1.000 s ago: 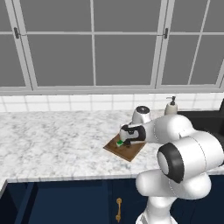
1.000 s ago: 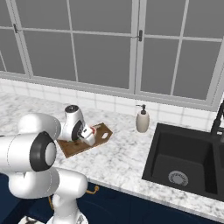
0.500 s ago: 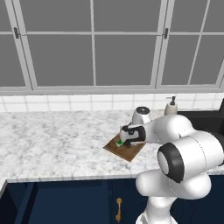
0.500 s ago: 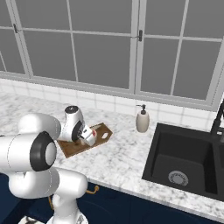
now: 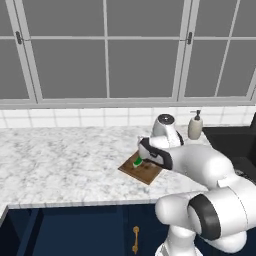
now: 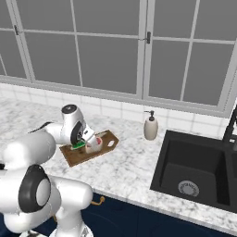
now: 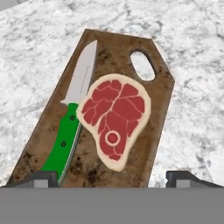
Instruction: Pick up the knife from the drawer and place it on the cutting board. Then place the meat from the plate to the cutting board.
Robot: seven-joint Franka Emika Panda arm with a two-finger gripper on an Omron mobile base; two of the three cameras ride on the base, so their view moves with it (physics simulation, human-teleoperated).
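Claw (image 7: 111, 177) spread wide, empty, above dark-brown wooden cutting board (image 7: 162, 94); soft, slippery red white-rimmed meat slab (image 7: 114, 118) overlaps green-handled knife (image 7: 70, 127) at nine o'clock, best pinched across edges.

Cutting board (image 7: 144, 118) carries knife (image 7: 72, 118) and meat (image 7: 114, 118), touching side by side; bare strip remains along hole side. Marble tabletop (image 5: 60, 160) left of board wide open. Soap bottle (image 6: 150, 126) and sink (image 6: 199, 171) crowd far right, well apart from board.
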